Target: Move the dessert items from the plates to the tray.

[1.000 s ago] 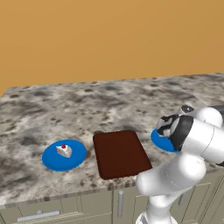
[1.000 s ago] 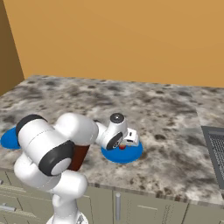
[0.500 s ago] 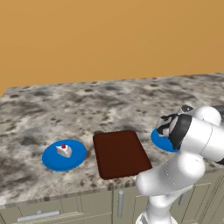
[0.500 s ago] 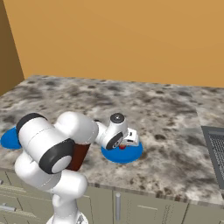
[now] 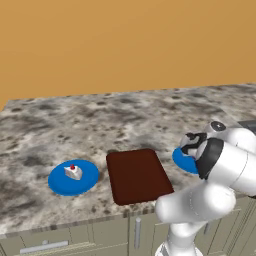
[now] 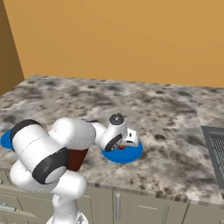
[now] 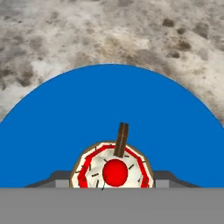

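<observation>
I have the arm folded low over the near right part of the counter, its elbow bulging toward me and the wrist bent down so the hand hangs over the right blue plate. The gripper sits right down at the cupcake: in the hand view its 2 dark fingertips flank the cupcake's left and right sides, and they look pressed against it, so I read the claw as grasping the cupcake, which still rests on that plate.

I can read no writing or labels anywhere.

The dark brown tray lies flat near the front edge of the counter, between the 2 plates, with nothing on it. The left blue plate sits well left of the tray and carries the white cake wedge with its red cherry on top.

The cupcake has an orange-brown rim, white icing ringed with red, fine dark sprinkles, 1 red ball in the middle and a thin brown stick leaning out of it.
</observation>
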### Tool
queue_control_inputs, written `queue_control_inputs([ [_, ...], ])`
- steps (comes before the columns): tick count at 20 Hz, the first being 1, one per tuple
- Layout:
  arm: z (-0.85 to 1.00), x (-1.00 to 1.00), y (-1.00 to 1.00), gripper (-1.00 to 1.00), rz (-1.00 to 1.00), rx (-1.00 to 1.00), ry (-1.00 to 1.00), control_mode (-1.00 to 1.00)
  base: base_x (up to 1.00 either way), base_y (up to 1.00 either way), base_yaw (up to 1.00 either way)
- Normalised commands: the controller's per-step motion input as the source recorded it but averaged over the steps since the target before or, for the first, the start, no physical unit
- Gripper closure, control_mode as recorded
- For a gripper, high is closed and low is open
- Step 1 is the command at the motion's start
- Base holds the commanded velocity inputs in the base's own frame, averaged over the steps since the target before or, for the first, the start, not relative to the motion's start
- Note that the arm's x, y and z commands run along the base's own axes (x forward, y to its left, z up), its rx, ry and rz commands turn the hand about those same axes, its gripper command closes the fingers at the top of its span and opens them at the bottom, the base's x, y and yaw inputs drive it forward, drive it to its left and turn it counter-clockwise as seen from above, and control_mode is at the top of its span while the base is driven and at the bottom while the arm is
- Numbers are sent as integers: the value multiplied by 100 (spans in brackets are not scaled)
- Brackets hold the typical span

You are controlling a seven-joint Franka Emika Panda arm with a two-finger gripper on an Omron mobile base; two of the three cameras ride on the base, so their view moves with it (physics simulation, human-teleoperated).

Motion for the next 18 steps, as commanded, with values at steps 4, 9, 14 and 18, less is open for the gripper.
queue_control_inputs([
  [4,22,-18,46,100,0,0,-3,-100,0,0,0],
  [9,25,-22,69,100,0,-1,0,-100,0,0,0],
  [14,8,-38,74,100,0,0,6,-100,0,0,0],
  [18,2,-41,68,100,0,0,3,-100,0,0,0],
])
